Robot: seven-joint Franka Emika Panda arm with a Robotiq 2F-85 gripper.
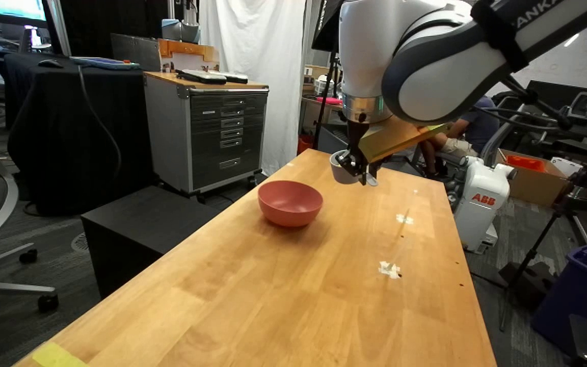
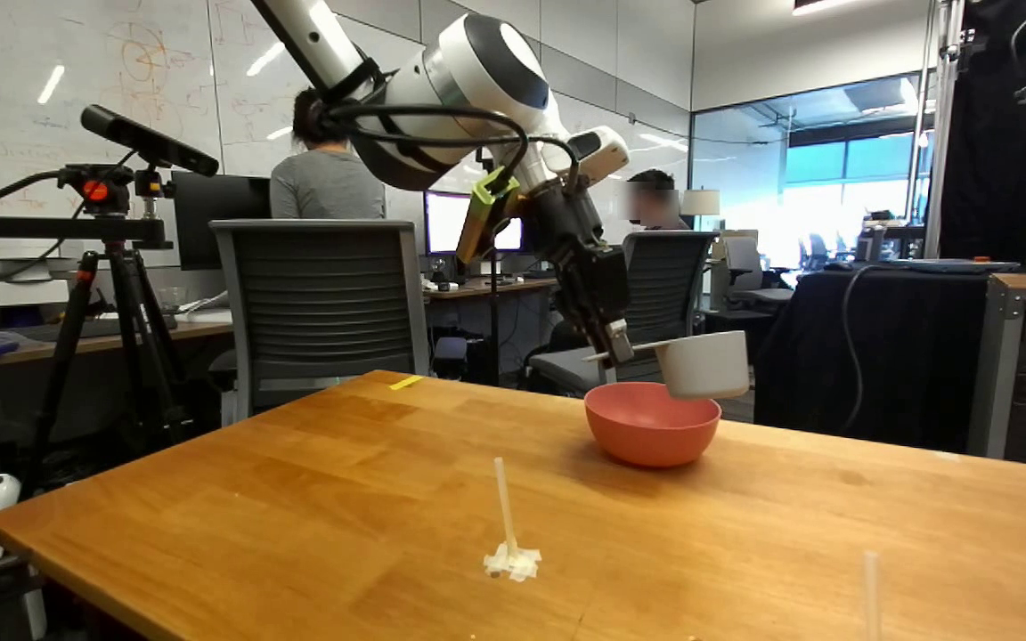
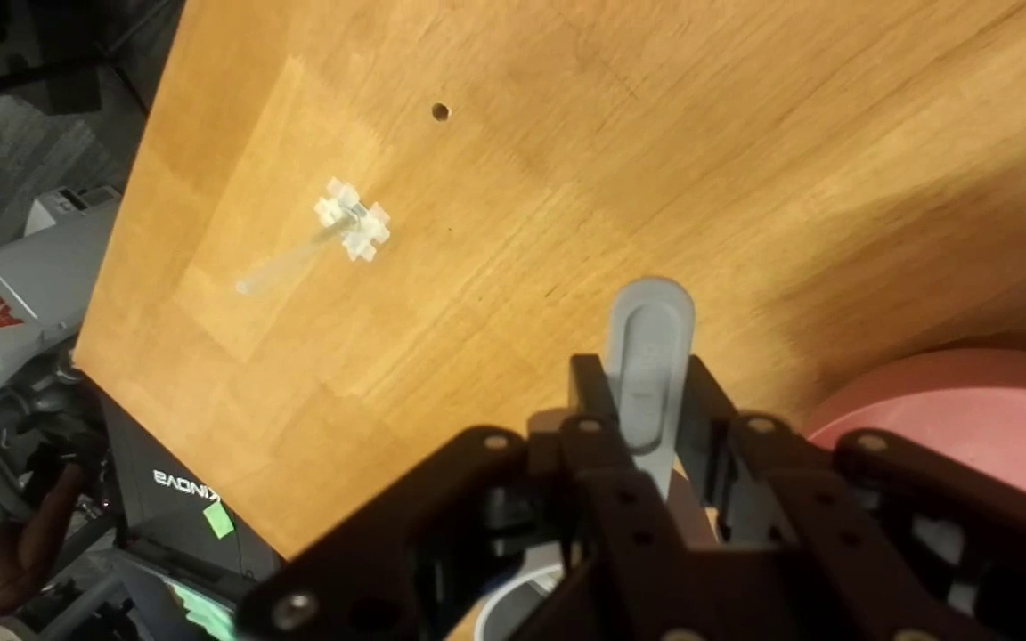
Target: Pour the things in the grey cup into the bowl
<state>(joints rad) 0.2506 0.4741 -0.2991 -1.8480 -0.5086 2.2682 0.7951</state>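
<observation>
- Above the table (image 2: 299, 499), your gripper (image 3: 651, 387) is clamped on the handle (image 3: 652, 329) of the grey cup (image 2: 705, 367).
- You hold the cup close to upright, its handle side slightly lower.
- The bowl (image 1: 290, 204) stands on the table near the cup; in an exterior view, you see a gap between them.
- The cup's contents are too hidden for you to identify.
- A thin stick (image 2: 505, 503) stands in a pale patch (image 2: 522, 563) on the table.

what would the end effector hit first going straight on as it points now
Probably the wooden tabletop, ahead of the end effector in the wrist view; the bowl sits right of that line. Depth is unclear; the held grey cup might touch first.
</observation>
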